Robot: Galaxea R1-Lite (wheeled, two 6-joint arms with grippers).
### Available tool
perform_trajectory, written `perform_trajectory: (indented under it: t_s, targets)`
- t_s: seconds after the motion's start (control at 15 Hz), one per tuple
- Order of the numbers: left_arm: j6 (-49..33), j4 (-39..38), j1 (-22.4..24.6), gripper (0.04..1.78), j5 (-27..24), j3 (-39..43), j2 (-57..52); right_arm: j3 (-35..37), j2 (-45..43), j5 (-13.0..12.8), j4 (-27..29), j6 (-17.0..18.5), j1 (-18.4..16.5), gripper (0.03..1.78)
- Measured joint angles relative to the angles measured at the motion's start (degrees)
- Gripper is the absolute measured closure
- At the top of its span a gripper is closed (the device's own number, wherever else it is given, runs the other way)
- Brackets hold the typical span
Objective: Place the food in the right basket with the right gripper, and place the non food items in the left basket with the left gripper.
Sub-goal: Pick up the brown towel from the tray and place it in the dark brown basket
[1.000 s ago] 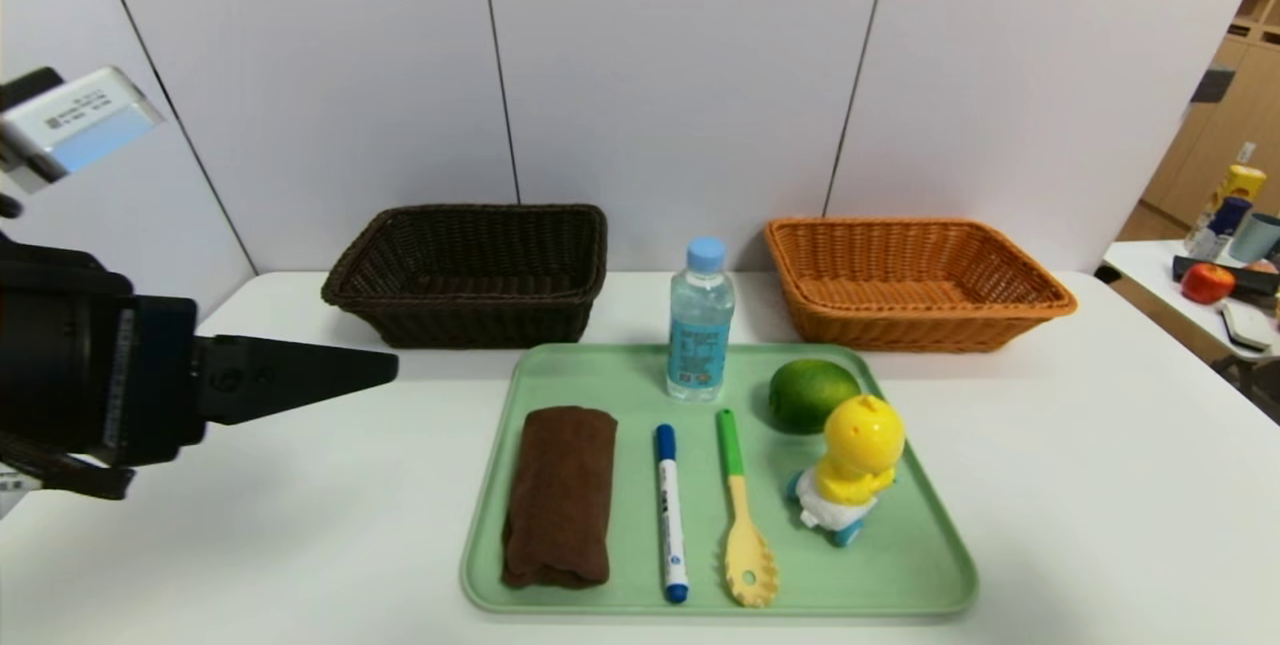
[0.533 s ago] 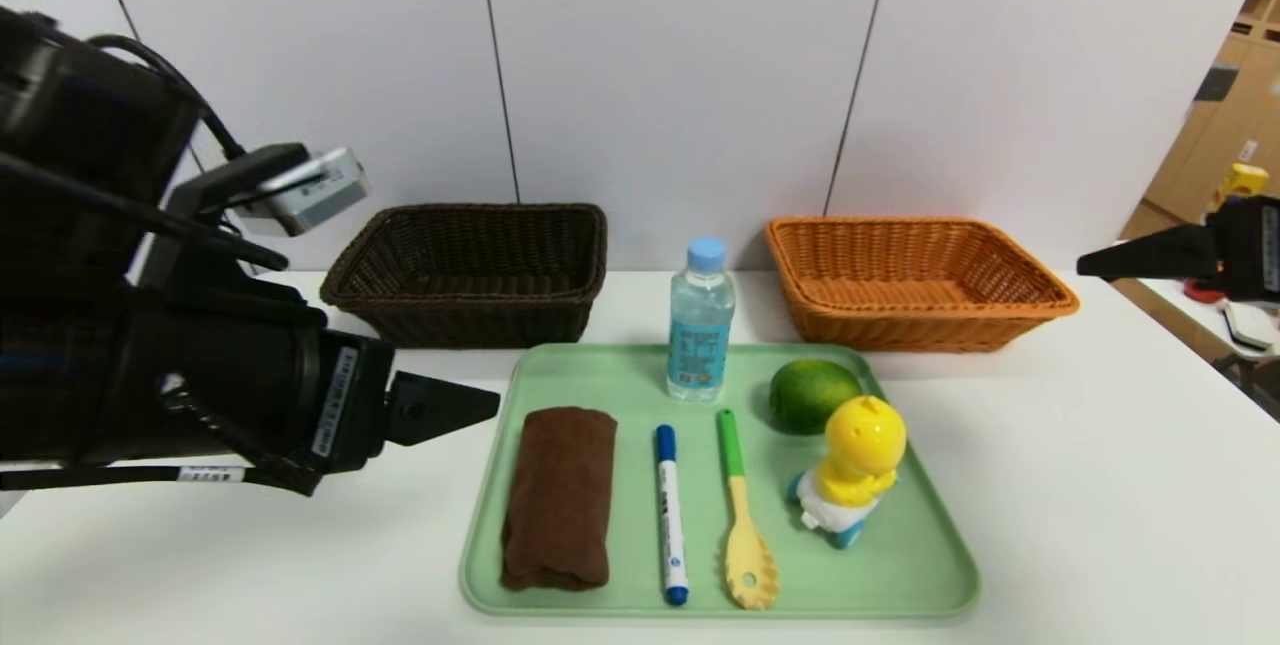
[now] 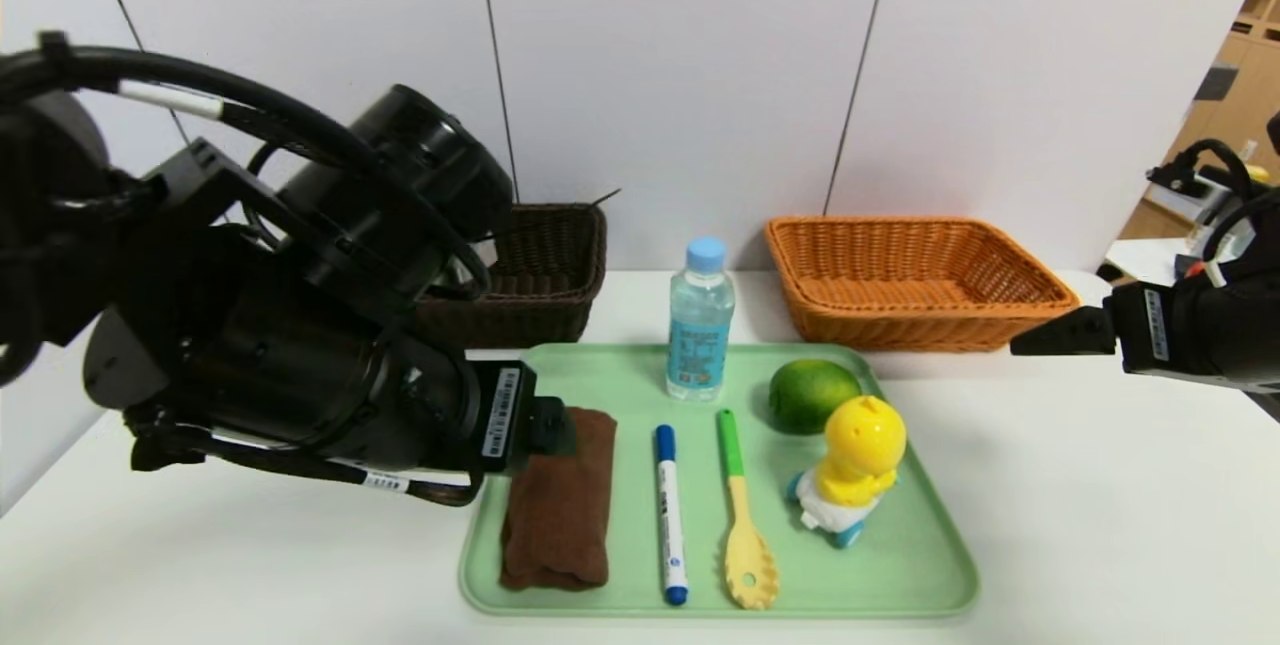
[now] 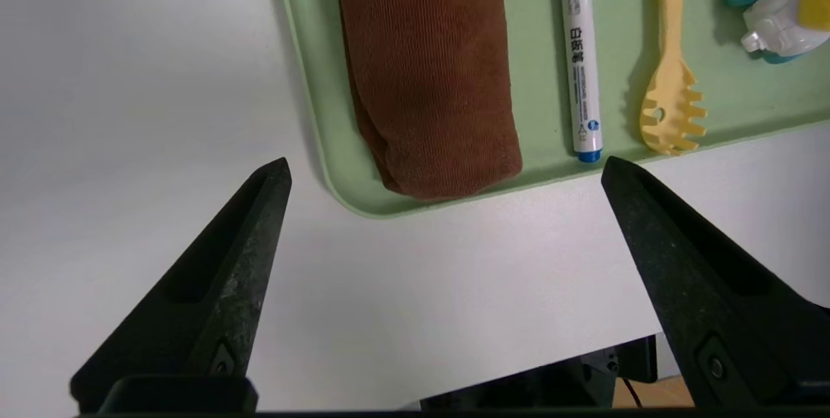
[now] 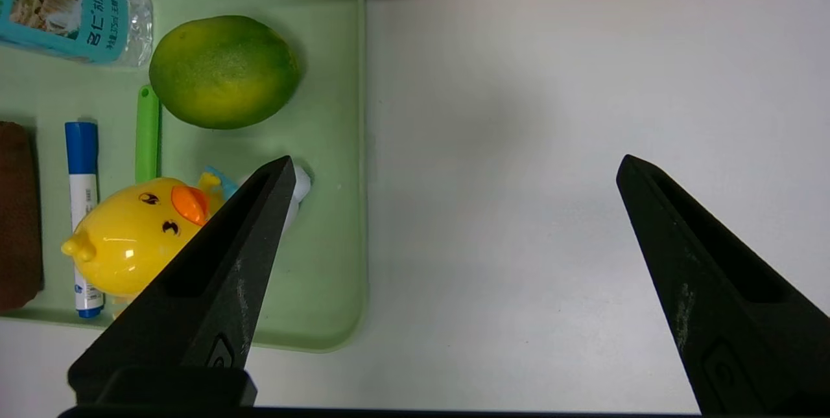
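A green tray (image 3: 900, 565) holds a rolled brown towel (image 3: 558, 510), a blue marker (image 3: 670, 510), a green and yellow pasta spoon (image 3: 742, 515), a lime (image 3: 808, 393), a yellow chick toy (image 3: 855, 465) and a water bottle (image 3: 700, 325). My left gripper (image 3: 550, 430) hovers over the towel's near end; in the left wrist view it (image 4: 444, 168) is open and empty above the towel (image 4: 428, 68). My right gripper (image 3: 1030, 340) is open and empty to the right of the tray; in the right wrist view (image 5: 455, 162) it is above bare table beside the lime (image 5: 224, 71).
A dark brown basket (image 3: 545, 275) stands behind the tray on the left, partly hidden by my left arm. An orange basket (image 3: 915, 325) stands behind on the right. The table's front edge (image 4: 519, 366) lies just below the tray.
My left arm has swung in from the left to above the towel, now covering most of the brown basket. My right arm has come in from the right toward the tray.
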Motion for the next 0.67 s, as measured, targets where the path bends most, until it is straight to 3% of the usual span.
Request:
perform_trajectory:
  t_s: [0.27,0.67]
  targets:
    - [-2.1,4.7,-0.7,0.13,0.0,-6.5,5.9,4.9,-1.6,-0.2,-6.6,-0.3,0.0,0.10]
    - [-3.7,5.8,-0.6,0.13,0.2,-11.2,14.0,6.5,-3.8,-0.4,-7.3,-0.3,0.0,0.10]
